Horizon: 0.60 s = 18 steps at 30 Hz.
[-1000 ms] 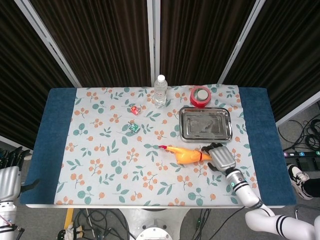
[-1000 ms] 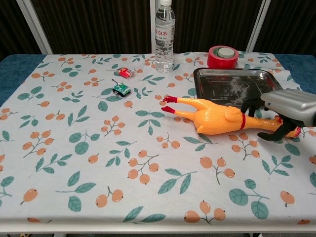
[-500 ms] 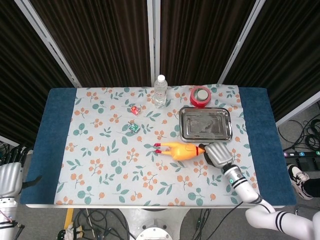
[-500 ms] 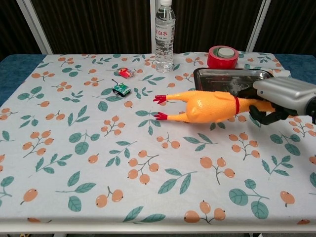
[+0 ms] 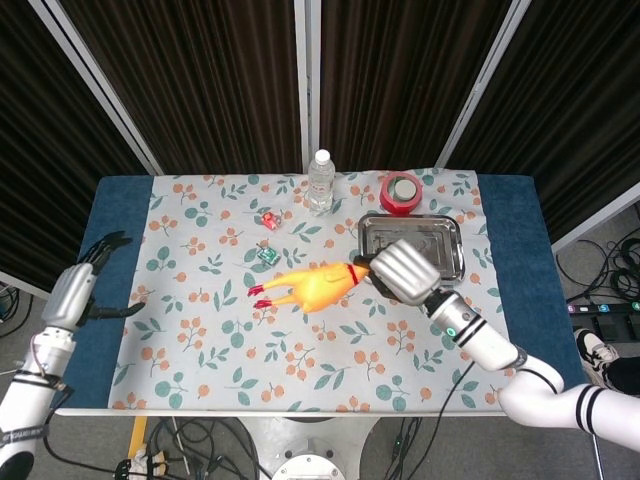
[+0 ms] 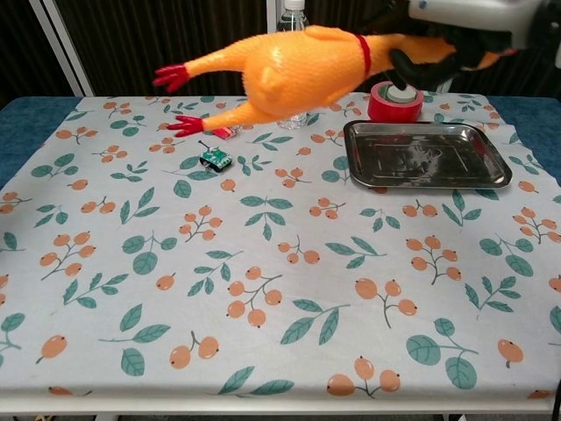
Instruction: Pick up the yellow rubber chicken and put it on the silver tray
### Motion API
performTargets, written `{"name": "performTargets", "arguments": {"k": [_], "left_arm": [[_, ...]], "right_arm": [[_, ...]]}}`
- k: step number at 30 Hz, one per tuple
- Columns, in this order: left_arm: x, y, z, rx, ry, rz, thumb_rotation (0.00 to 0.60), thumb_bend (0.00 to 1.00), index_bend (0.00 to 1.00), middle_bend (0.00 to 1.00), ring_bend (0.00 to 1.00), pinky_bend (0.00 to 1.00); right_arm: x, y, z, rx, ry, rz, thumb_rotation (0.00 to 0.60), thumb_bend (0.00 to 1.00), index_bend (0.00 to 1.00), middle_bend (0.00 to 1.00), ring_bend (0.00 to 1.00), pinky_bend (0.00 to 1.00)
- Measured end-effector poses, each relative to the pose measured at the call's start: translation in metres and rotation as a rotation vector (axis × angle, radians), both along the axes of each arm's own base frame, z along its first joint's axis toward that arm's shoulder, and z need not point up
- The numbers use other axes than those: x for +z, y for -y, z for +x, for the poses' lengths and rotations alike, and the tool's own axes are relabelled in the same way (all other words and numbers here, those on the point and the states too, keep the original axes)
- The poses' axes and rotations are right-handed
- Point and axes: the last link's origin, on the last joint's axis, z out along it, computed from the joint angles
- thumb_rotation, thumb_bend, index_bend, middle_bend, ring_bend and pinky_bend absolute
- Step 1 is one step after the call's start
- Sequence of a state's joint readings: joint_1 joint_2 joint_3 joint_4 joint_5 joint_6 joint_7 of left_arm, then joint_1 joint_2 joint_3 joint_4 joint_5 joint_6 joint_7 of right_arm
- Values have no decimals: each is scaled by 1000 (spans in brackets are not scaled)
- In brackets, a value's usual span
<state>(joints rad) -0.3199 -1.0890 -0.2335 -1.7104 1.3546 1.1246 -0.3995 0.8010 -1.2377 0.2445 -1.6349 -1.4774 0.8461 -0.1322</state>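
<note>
right hand [image 5: 403, 272] holding rubber chicken [image 5: 308, 287], aloft

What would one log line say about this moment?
right hand: holds chicken aloft | left hand: open | tray: empty

I saw a water bottle [image 5: 320, 181] and red tape roll [image 5: 401, 192] beyond the right hand [image 5: 402, 271], two small toys [image 5: 267, 236] to its left.
</note>
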Motion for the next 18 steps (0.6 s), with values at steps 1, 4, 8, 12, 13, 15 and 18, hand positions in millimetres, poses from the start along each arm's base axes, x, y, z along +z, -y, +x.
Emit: {"name": "performTargets", "arguments": {"k": [1,4,8,12,13,15,18], "left_arm": [[-2,-10,7,-2,37,-32,600,36,185,165,123,199],[-5,-34,23,8,111,-111,600,10,177,164,123,203],[-7,-57,41,26,155,-211,600,7,177,164,123,207],[-10,-72,57,39,146,-304,600,7,176,164,123,212],[-11,-76,62,41,138,-328,600,7,176,164,123,213],[-11,-82,69,44,131,-356,600,7,176,164,123,214],[-9,-88,80,47,132,-385,600,7,175,164,123,214]], "right_arm": [[0,2,9,12,-5,7,600,716,773,705,624,791],[-1,9,37,48,-37,23,600,716,772,705,624,792],[-2,16,67,107,-90,2,600,719,772,705,624,791],[-10,21,92,129,-121,-1,600,725,770,705,624,791],[-12,22,98,135,-130,-4,600,726,768,705,624,791],[-17,24,110,143,-148,-8,600,727,766,705,623,791],[-25,26,127,144,-164,-13,600,728,764,705,623,791]]}}
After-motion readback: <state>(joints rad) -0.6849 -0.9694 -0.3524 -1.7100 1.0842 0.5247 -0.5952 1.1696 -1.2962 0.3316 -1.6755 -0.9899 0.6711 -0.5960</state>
